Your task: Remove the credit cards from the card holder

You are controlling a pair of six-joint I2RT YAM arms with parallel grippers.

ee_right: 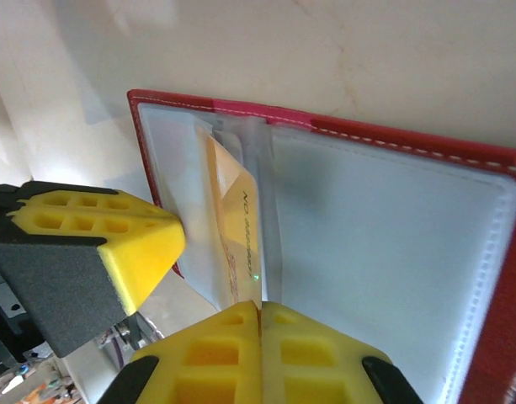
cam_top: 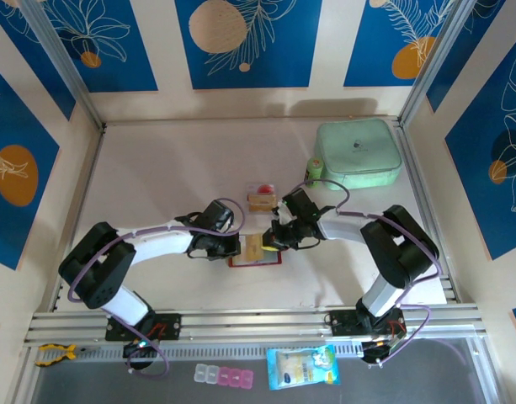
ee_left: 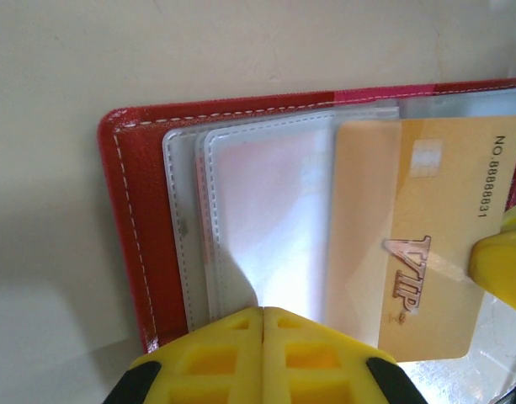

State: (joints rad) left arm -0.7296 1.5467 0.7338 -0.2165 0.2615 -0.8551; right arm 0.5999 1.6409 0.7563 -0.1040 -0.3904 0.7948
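Observation:
The red card holder (cam_top: 256, 255) lies open on the table between both arms, its pale clear sleeves (ee_left: 266, 219) facing up. An orange-yellow credit card (ee_left: 426, 236) marked VIP sticks halfway out of a sleeve toward the right. My right gripper (ee_right: 259, 305) is shut on the free edge of that card (ee_right: 239, 220); its fingertip (ee_left: 503, 271) shows at the card's edge. My left gripper (ee_left: 263, 311) is shut, its tips pinching the clear sleeves near the holder's edge. In the top view the left gripper (cam_top: 235, 246) and right gripper (cam_top: 271, 240) flank the holder.
A mint-green case (cam_top: 357, 153) stands at the back right with a small green item (cam_top: 313, 167) beside it. A small tan box with a red top (cam_top: 263, 198) sits just behind the holder. Pill boxes (cam_top: 224, 375) and a blue packet (cam_top: 302, 367) lie in front of the rail.

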